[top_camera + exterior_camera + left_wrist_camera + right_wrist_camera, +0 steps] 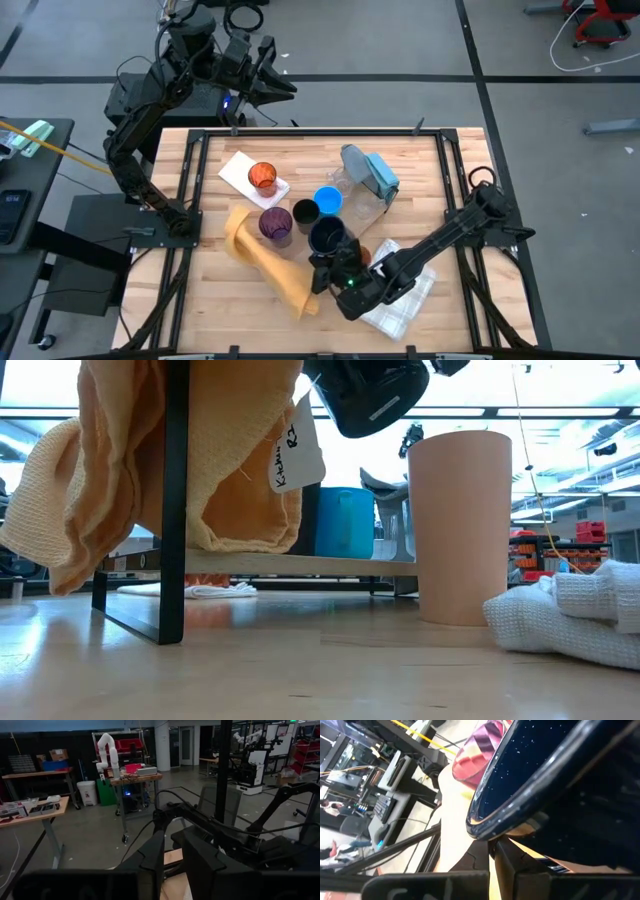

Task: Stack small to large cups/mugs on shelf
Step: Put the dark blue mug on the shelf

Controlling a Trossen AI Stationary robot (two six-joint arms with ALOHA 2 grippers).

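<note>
High view, reading left to right: my left gripper (268, 75) is parked off the back-left of the table, well away from the work; its jaws stand part open. On the wooden table (420, 170) an orange cup (263, 177) stands on a white napkin (240, 168), then a purple cup (275, 223) beside a tan cloth (268, 260), a black cup (305, 213), a bright blue mug (328, 200), a clear cup (362, 205) and a blue-grey folded cloth (372, 170) toward the back. My right gripper (335, 268) sits at the front centre, clenched on the rim of the dark navy mug (328, 236); the right wrist view shows that speckled rim pinched between my fingers (517, 865), with the purple cup just beyond.

I judge I've already lifted the navy mug, one of the larger pieces. To do this well I'd keep it raised while travelling, since the purple and black cups stand close by and a sideways drag could topple them. A rim pinch lets a mug swing, so I'd move slowly and keep it level
</note>
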